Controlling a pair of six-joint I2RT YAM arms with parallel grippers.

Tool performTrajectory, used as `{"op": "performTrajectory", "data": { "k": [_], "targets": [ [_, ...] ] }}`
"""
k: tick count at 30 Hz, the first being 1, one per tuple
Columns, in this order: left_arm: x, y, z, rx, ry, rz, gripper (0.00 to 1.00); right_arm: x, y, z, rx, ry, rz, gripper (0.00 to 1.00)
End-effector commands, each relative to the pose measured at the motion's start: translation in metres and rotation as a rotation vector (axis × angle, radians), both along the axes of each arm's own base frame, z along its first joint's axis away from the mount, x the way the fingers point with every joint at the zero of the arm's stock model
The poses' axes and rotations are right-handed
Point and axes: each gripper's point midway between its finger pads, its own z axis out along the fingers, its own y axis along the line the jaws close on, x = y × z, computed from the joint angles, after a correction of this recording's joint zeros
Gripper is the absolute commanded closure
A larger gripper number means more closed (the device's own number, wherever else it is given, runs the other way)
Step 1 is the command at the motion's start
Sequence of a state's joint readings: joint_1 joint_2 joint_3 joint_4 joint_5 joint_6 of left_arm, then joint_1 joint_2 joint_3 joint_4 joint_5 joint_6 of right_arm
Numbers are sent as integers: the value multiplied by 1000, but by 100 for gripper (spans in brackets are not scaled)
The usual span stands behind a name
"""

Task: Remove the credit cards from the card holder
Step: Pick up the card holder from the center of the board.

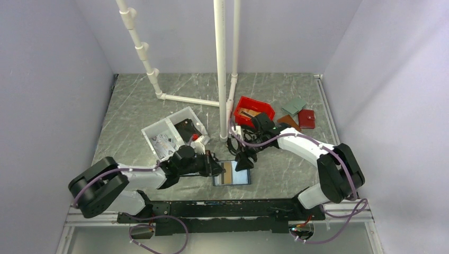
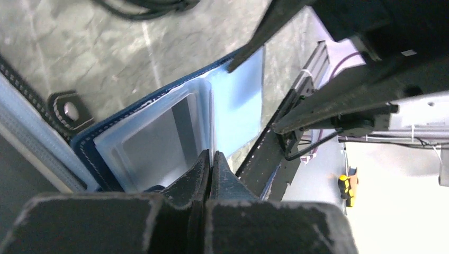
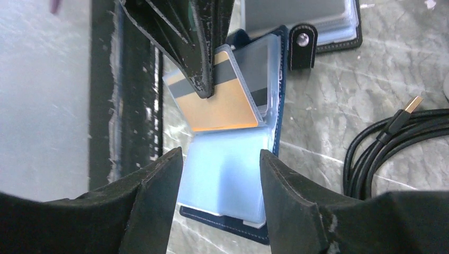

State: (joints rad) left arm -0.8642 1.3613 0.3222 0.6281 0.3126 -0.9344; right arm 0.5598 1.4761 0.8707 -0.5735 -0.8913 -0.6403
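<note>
The card holder (image 1: 239, 177) lies open on the table, navy outside and light-blue inside; it also shows in the right wrist view (image 3: 227, 174) and the left wrist view (image 2: 235, 100). My left gripper (image 1: 218, 169) (image 2: 210, 159) is shut on a gold-orange credit card (image 3: 222, 108) with a black stripe, and its fingers (image 3: 198, 58) pinch the card's striped edge. The card stands tilted above the holder's sleeves. My right gripper (image 1: 244, 160) (image 3: 221, 159) is open and empty, hovering over the holder's bare light-blue page. A snap tab (image 3: 303, 42) sits at the holder's far edge.
A black-edged folio (image 3: 317, 18) lies just left of the holder. A black cable (image 3: 392, 143) coils behind the holder. A red bin (image 1: 254, 110), a white divided bin (image 1: 172, 135), a red wallet (image 1: 306, 118), a brown wallet (image 1: 288, 123) and white pipes (image 1: 221, 69) stand further back.
</note>
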Motion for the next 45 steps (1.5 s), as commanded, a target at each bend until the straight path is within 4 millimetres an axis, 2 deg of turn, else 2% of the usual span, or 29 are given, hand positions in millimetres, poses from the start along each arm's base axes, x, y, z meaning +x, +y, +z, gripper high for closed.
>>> {"op": "performTrajectory", "data": {
  "k": [1,8,14,19,25,29,35,37,40,45],
  "targets": [
    [9,-6,69,-167,-294,-27,100,-8,13,45,198,127,-8,40],
    [5,1,108,-238,-436,-31,100,-12,21,56,270,251,-24,36],
    [2,4,122,-277,-464,-25,100,-10,20,70,334,338,-29,36],
    [2,4,131,-299,-477,-22,100,-12,19,79,373,380,-18,40],
    [3,3,143,-329,-496,-15,100,-16,20,85,402,433,8,50],
    [4,2,153,-358,-513,-6,100,-18,20,89,412,454,18,51],
    [10,-2,153,-352,-507,11,100,-22,19,98,444,486,60,53],
    [13,-3,147,-329,-490,22,100,-24,18,102,455,499,76,57],
    [19,0,134,-275,-458,59,100,-24,17,106,471,484,90,68],
    [26,5,124,-212,-434,105,100,-24,17,103,462,475,80,71]
  ]
}}
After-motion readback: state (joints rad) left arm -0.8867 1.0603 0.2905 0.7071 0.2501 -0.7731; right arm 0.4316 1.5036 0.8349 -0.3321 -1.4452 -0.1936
